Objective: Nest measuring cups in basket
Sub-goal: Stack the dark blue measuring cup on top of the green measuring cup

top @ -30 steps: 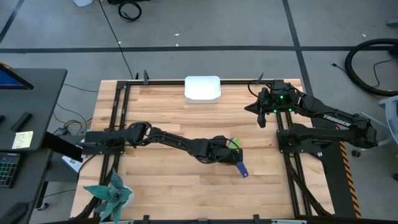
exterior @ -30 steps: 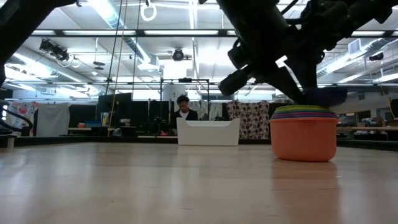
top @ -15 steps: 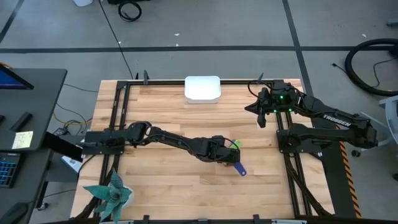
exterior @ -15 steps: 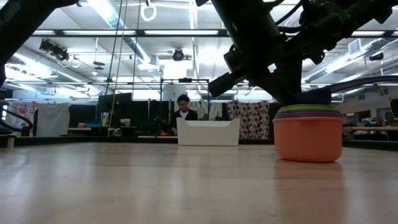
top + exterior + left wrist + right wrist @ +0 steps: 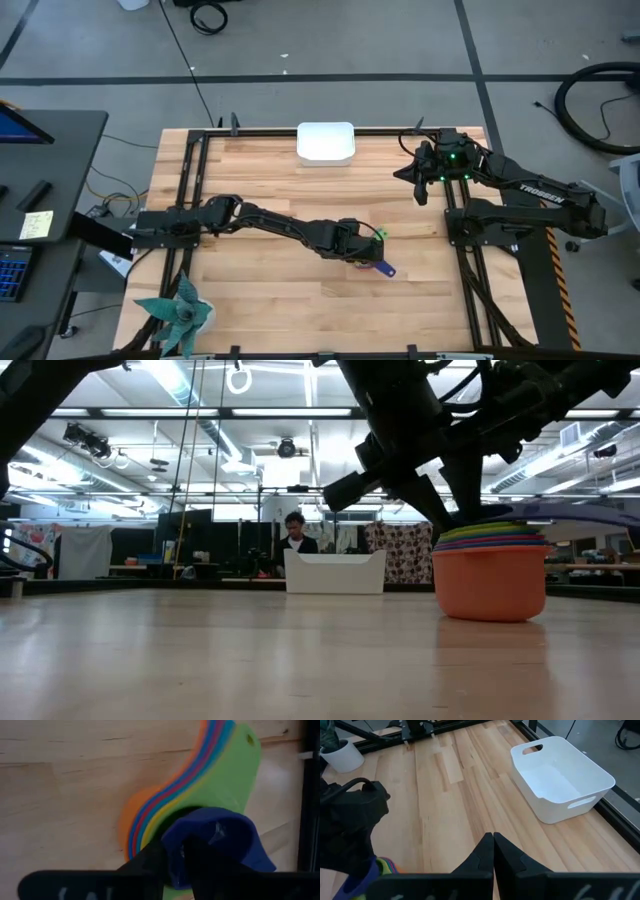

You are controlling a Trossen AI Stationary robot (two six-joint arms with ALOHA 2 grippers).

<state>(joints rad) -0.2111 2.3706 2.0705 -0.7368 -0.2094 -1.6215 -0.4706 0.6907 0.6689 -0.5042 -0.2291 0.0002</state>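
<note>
high: left pincer [image 5: 362,254] over cup stack [image 5: 372,240] mid-worktop, basket [image 5: 325,143] well apart | low: stack [image 5: 490,570] upright | left wrist: gripping dark blue cup [image 5: 212,840]; seat level inside green before release | right wrist: right pincer [image 5: 493,839] closed, empty

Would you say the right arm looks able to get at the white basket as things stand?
Probably yes. The right gripper, shut, hangs over the table's right side, and bare wood lies between it and the basket; the left gripper is busy at the cup stack.
</note>
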